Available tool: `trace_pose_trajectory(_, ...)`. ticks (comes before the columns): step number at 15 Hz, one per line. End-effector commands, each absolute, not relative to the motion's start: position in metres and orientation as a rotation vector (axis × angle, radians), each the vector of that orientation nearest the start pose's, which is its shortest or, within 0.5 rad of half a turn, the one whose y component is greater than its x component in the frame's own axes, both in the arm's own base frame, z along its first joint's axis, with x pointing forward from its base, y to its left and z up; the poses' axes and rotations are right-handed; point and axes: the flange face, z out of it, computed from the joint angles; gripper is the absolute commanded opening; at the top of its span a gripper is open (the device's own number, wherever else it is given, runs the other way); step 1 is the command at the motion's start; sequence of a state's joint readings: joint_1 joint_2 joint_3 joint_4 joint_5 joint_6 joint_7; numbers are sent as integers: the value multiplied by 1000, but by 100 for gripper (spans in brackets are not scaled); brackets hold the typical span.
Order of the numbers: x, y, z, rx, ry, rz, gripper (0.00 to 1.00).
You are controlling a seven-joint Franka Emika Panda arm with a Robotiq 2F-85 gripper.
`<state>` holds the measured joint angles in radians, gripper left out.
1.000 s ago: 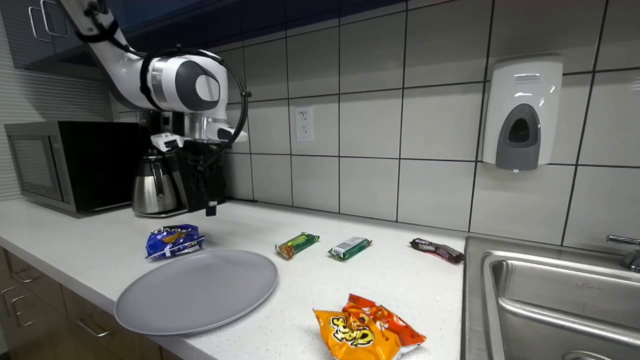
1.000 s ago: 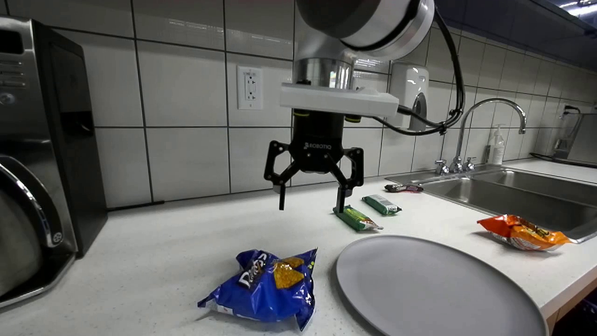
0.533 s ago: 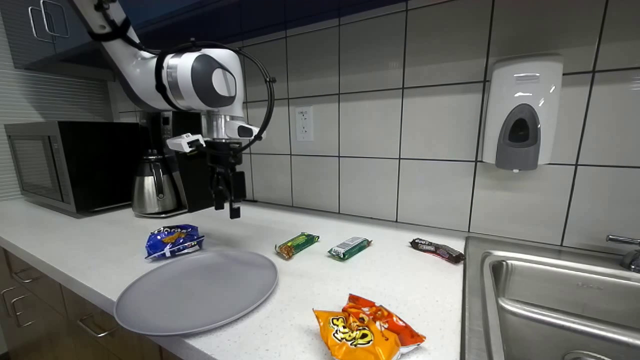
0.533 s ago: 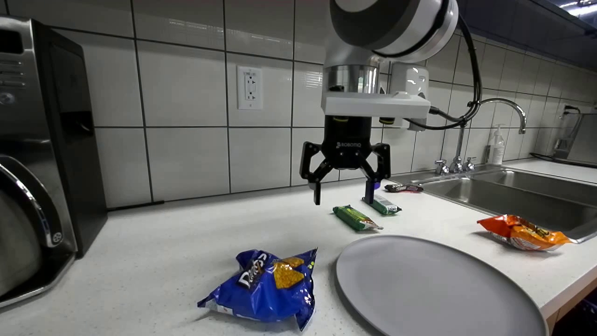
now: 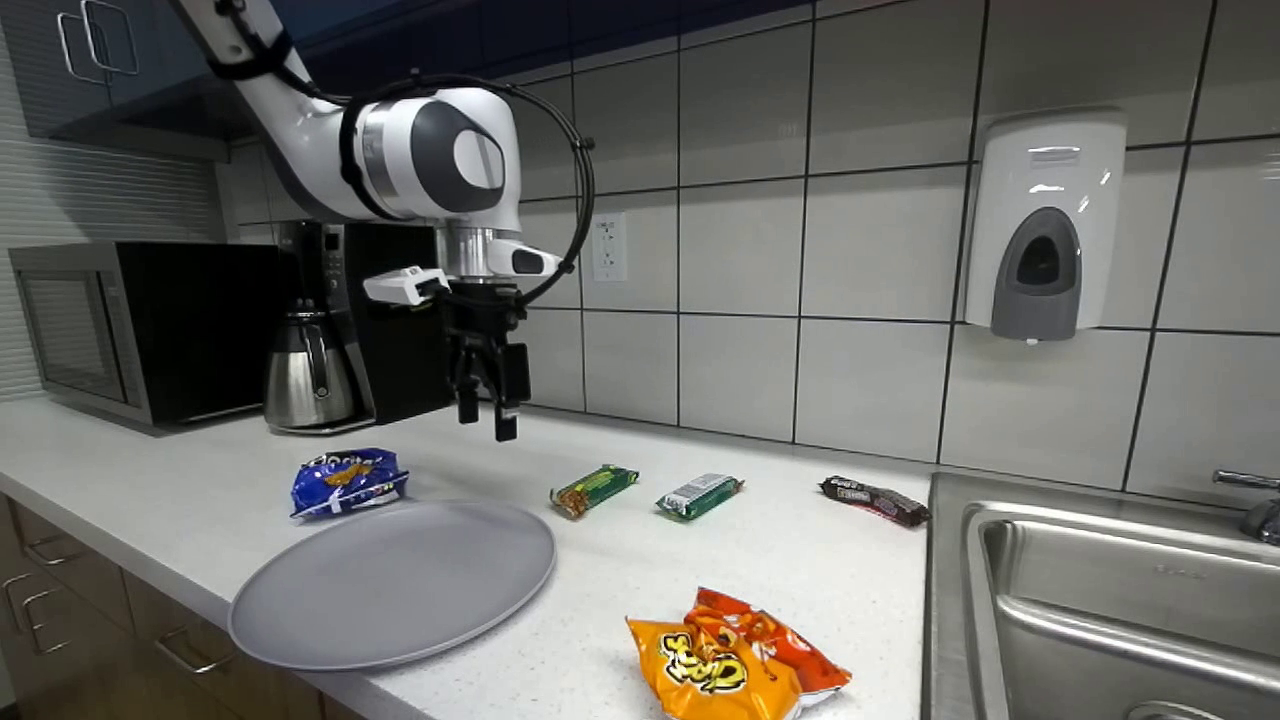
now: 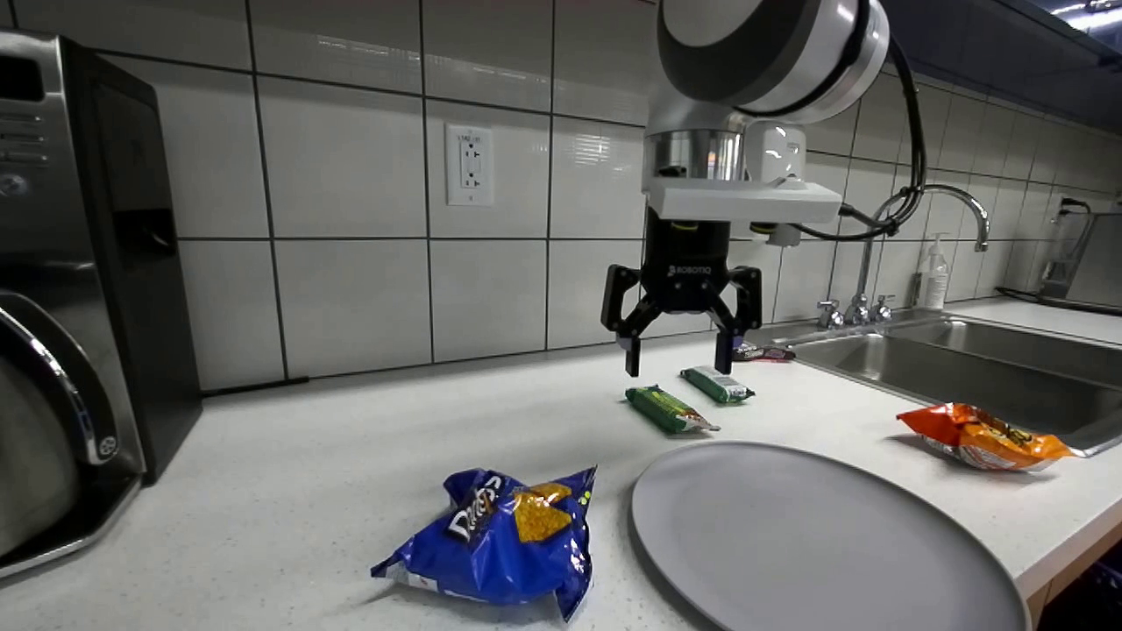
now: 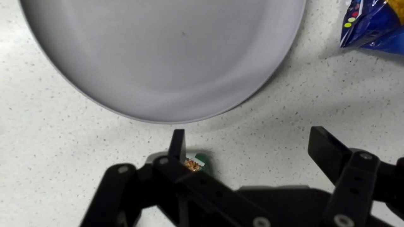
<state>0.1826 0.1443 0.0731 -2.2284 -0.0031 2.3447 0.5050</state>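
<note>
My gripper [image 5: 487,415] hangs in the air above the white counter, fingers down and apart, with nothing between them. It also shows in an exterior view [image 6: 678,361] and the wrist view [image 7: 247,138]. The nearest thing is a green-wrapped bar [image 6: 669,409] lying below it, also seen in an exterior view [image 5: 594,490]. In the wrist view one finger partly hides this bar [image 7: 194,162]. A second green bar [image 5: 700,495] with a white label lies beside it. A round grey plate [image 5: 395,585] and a blue Doritos bag [image 6: 517,535] are close by.
An orange Cheetos bag [image 5: 735,660] lies near the sink [image 5: 1130,620]. A dark-wrapped bar [image 5: 875,500] lies by the tiled wall. A coffee maker with a steel carafe [image 5: 310,375] and a microwave [image 5: 150,330] stand at the far end. A soap dispenser [image 5: 1045,225] hangs on the wall.
My arm and gripper have moved away from the coffee maker, toward the green bars and the sink side. The gripper stays open. The objects on the counter have not moved.
</note>
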Motion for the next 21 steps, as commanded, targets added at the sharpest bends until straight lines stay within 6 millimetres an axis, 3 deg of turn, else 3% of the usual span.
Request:
trace_pose_trajectory(1, 526, 115, 309, -3125, 345, 1, 100)
trace_pose_trajectory(5, 525, 127, 313, -3123, 306, -21, 100)
trace_pose_trajectory(7, 528, 127, 311, -3124, 267, -40, 100)
trace_pose_trajectory(12, 543, 102, 290, -3119, 223, -57, 100)
trace_pose_trajectory(13, 536, 112, 294, -3115, 264, -39, 100)
trace_pose_trajectory(21, 536, 112, 288, -3118, 260, -25, 100)
